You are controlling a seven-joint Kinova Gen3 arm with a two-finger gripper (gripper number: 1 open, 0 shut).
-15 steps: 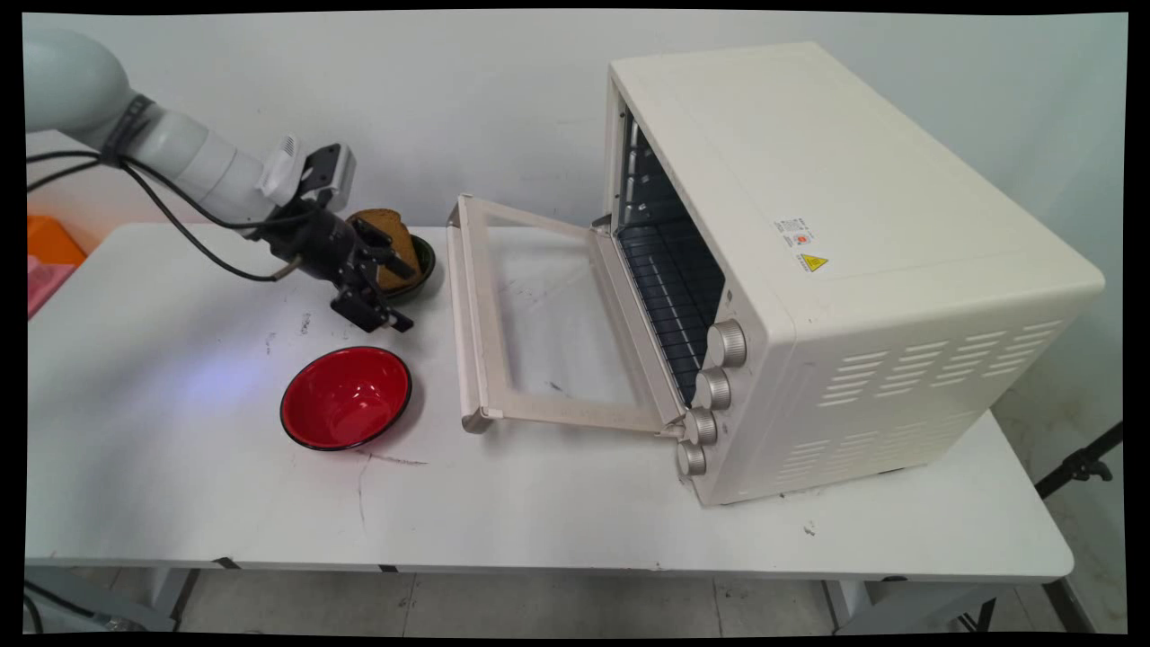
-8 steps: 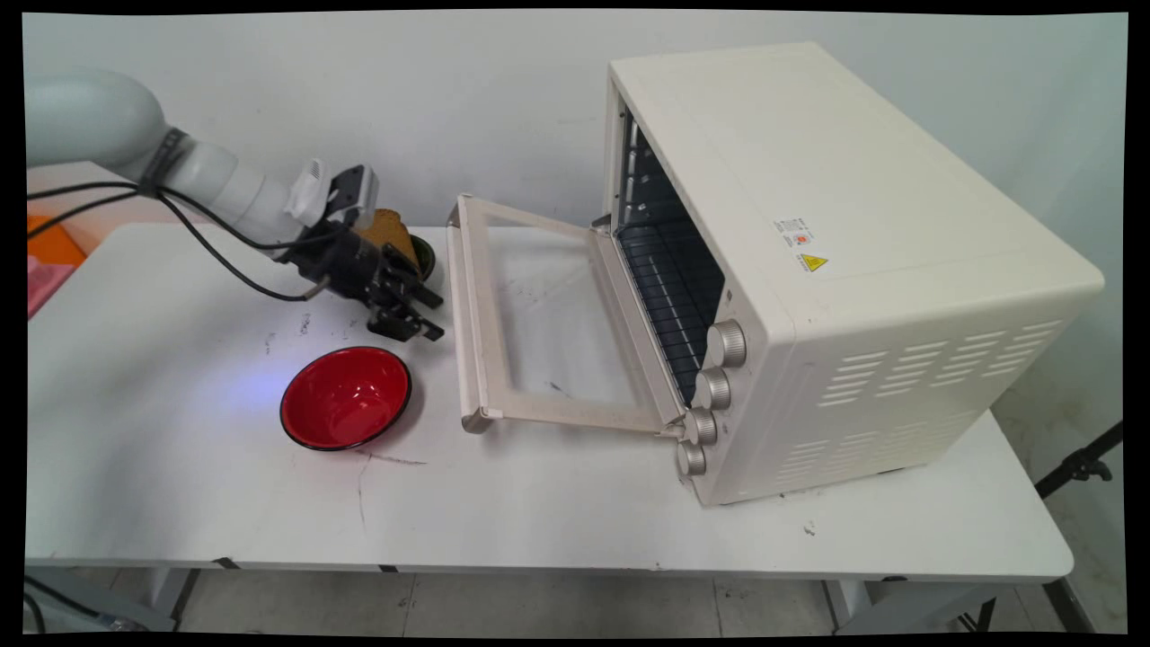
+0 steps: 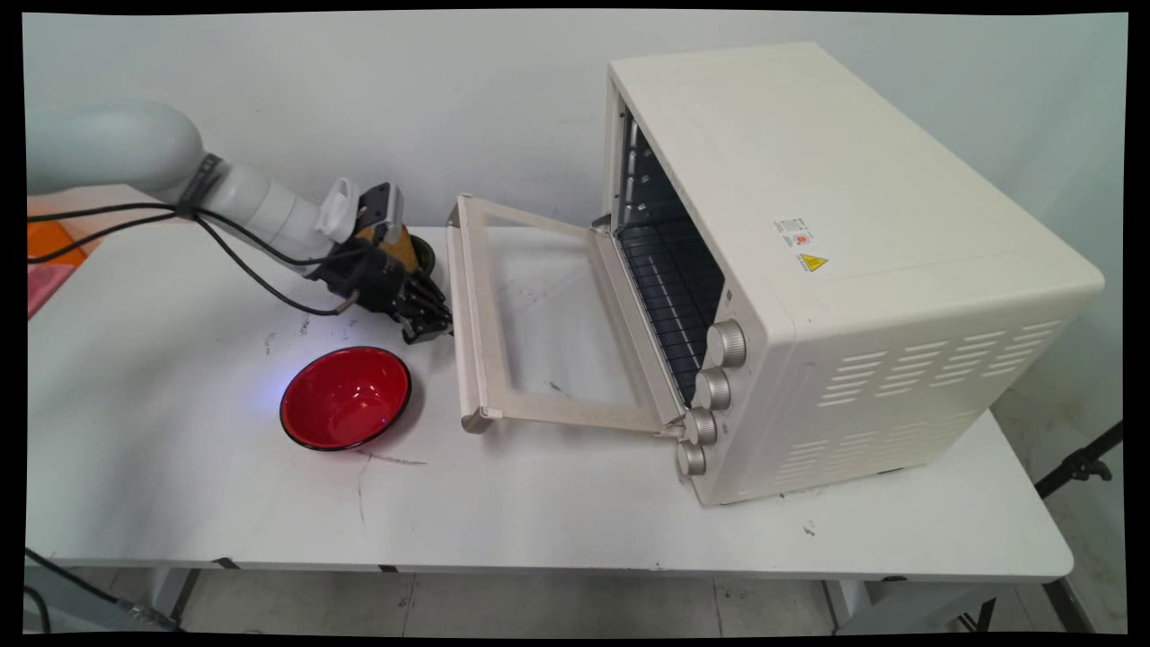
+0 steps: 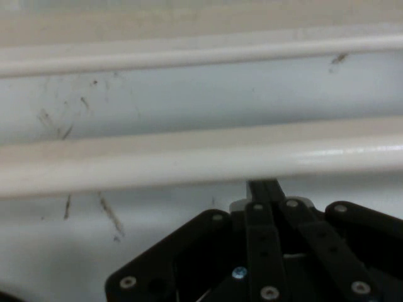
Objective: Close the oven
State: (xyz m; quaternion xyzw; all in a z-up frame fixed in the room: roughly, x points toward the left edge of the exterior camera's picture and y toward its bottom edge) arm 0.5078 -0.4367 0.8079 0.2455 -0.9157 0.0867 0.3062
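A: One gripper (image 3: 429,325), low over the table (image 3: 539,503), right up against the door handle (image 3: 460,305) of the toaster oven (image 3: 809,225). Fingers pressed together, nothing between them.

B: Same from the hand view: gripper (image 4: 264,184) closed to a single tip, just under the handle (image 4: 189,160). Touching or a hair apart, hard to say.

A: And the handle's long axis?

B: Near to far across the table in the main view; straight across, left to right, in the hand view. Fingers aimed square at it.

A: One oven, standing on the table's right half, mouth facing left. One door (image 3: 548,314), swung down and open, glass pane up, handle at its far left edge.

B: Four knobs (image 3: 726,343), stacked in a column on the front's near side.

A: Two bowls. One red bowl (image 3: 346,397), near the gripper on its near side, apart from it. One dark bowl (image 3: 425,256) behind the wrist, mostly hidden.

B: One piece of brown bread (image 3: 402,247) in that dark bowl, also half hidden.
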